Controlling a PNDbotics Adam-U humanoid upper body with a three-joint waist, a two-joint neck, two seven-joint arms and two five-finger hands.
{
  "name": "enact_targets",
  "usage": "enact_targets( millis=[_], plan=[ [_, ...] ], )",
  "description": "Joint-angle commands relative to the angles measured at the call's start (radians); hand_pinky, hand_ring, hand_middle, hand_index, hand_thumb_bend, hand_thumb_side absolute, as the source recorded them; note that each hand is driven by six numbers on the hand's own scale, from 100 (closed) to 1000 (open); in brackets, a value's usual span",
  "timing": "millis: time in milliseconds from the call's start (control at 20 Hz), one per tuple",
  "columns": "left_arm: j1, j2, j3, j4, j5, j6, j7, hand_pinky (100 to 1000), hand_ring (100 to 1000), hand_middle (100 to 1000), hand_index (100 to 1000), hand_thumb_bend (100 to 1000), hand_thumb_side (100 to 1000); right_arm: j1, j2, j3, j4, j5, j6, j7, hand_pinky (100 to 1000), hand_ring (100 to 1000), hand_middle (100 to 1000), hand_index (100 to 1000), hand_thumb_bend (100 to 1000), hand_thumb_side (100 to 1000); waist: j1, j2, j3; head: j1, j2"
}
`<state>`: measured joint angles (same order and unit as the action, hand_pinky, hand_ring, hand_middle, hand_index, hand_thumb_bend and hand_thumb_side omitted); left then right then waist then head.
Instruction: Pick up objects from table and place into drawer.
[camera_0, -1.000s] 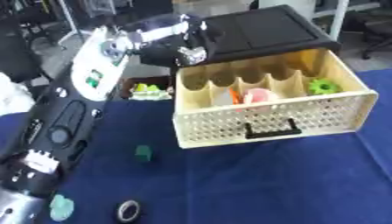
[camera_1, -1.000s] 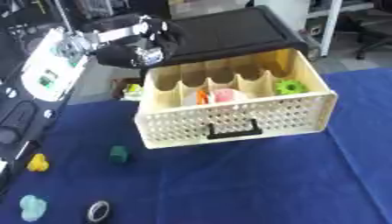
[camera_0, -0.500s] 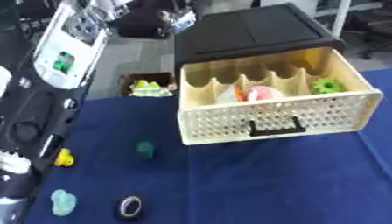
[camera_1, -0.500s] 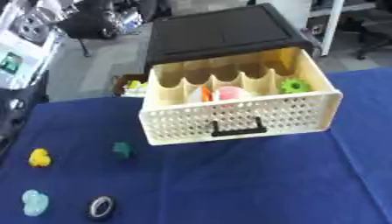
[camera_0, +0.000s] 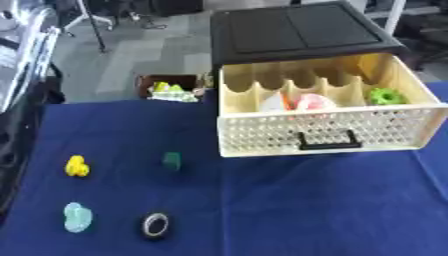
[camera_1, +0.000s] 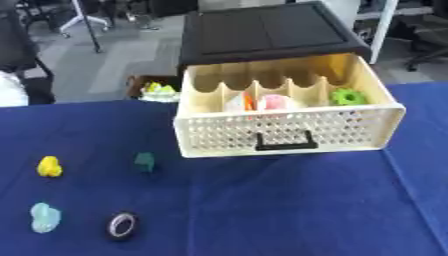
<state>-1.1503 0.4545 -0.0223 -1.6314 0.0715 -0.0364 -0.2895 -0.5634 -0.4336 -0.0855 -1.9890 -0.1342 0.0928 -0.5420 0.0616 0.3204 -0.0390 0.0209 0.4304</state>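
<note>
Cream drawer (camera_0: 324, 131) pulled open toward the lower edge, upper right of frame, long axis left to right, perforated front wall with a black handle (camera_0: 327, 141) at its middle. Black cabinet top (camera_0: 293, 27) behind it. Divided inside by scalloped partitions: green knobbly piece (camera_0: 383, 95) in the right compartment, pink and white round things (camera_0: 302, 102) with a sliver of orange near the middle.

On the blue cloth (camera_0: 289, 205), lower left, well apart from the drawer: yellow lump (camera_0: 77, 166), roughly round; dark green block (camera_0: 171, 160) to its right, nearest the drawer; pale teal lump (camera_0: 77, 217) below the yellow one, elongated up-down; black ring (camera_0: 155, 225) with a pale inner rim, lying flat, beside the teal one.

Beyond the cloth's far edge, a brown box (camera_0: 168, 88) with yellow-green contents.

Black arm parts along the left edge only; no hand visible, left or right, so finger state not to be told.
</note>
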Motion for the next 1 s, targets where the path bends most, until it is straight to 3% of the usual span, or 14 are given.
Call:
enact_targets(
  millis=[50,350,600,750,1000],
  plan=[
    [0.027,0.051,0.031,-0.115,0.089,0.033,0.099,545,659,592,798,100,733,-0.02,-0.04,-0.006,-0.011,0.002,-0.004,-0.002,887,675,513,761,100,1000,-0.012,-0.025,0.005,0.001,0.009],
    [0.171,0.075,0.056,-0.287,0.207,0.055,0.208,532,640,569,779,100,740,-0.038,-0.07,0.005,-0.011,0.015,-0.01,0.017,868,678,517,763,100,1000,-0.034,-0.026,0.019,-0.016,0.01],
    [0.282,0.083,0.069,-0.365,0.269,0.03,0.243,520,624,556,769,100,753,-0.069,-0.141,0.028,-0.011,0.062,0.002,0.085,825,680,525,766,100,1000,-0.049,-0.028,0.023,-0.024,0.015],
    [0.345,0.084,0.077,-0.368,0.29,-0.007,0.236,519,623,555,767,100,768,-0.099,-0.226,0.053,-0.011,0.116,0.018,0.17,773,675,533,768,100,1000,-0.057,-0.031,0.022,-0.021,0.024],
    [0.454,0.071,0.108,-0.369,0.282,-0.051,0.221,519,620,553,760,100,788,-0.145,-0.387,0.111,-0.011,0.171,0.045,0.406,736,662,536,766,100,1000,-0.068,-0.039,0.019,-0.004,0.043]
  ],
)
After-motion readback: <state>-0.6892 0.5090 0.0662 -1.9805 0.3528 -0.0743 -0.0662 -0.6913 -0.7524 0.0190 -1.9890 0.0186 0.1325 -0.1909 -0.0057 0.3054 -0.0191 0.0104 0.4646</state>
